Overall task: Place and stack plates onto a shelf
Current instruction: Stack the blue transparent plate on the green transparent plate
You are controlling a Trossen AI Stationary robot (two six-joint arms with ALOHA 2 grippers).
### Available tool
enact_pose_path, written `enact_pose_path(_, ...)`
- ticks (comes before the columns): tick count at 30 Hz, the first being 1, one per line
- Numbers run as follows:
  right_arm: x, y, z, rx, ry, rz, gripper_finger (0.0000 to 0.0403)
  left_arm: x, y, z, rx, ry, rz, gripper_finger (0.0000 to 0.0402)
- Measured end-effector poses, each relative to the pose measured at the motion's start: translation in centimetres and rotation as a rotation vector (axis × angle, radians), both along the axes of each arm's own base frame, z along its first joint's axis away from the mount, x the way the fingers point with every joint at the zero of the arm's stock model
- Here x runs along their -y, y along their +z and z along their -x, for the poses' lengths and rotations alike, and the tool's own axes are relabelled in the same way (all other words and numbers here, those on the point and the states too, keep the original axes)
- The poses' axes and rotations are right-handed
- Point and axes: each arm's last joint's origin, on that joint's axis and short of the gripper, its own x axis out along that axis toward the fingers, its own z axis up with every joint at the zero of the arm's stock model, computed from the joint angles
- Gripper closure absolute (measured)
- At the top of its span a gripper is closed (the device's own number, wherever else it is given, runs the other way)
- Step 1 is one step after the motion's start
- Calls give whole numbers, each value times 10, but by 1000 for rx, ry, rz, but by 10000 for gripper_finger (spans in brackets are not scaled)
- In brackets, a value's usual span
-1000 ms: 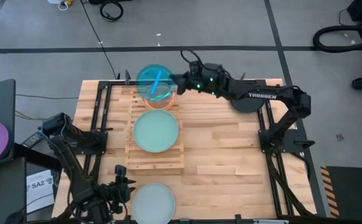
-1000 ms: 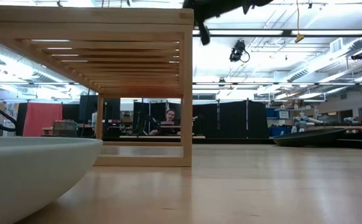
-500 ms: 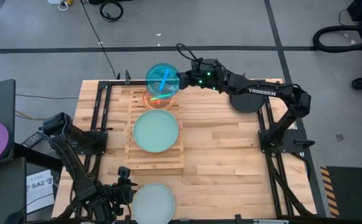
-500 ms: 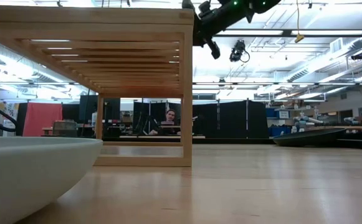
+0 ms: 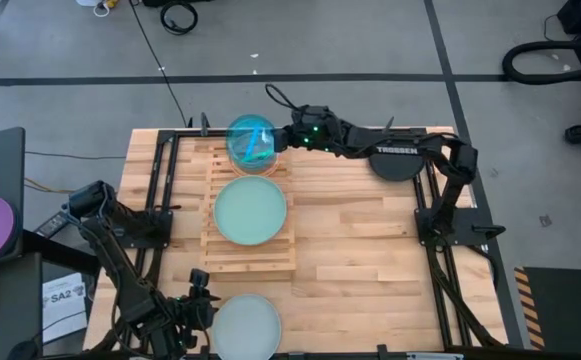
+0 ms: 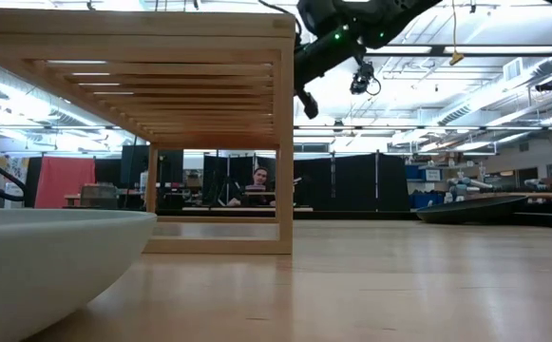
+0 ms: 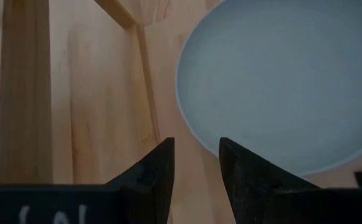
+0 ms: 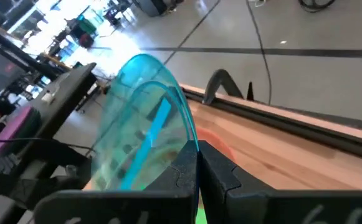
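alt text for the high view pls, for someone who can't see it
Seen from above, the right gripper holds a blue plate tilted over a red plate at the far end of the shelf, beyond a mint-green plate. The left gripper waits beside a whitish plate.

Robotics lab: curtained bays, workbenches [image 6: 256, 197].

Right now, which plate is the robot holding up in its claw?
The small see-through blue plate, pinched in the right claw above the shelf's far end. The other plates lie flat.
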Motion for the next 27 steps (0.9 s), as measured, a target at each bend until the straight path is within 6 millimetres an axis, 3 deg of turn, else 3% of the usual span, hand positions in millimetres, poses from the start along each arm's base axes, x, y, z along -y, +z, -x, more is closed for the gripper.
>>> enact_pose_path(27, -6, -4, -1, -34, 81, -27, 384, 1, 0, 0, 4, 0, 6, 269)
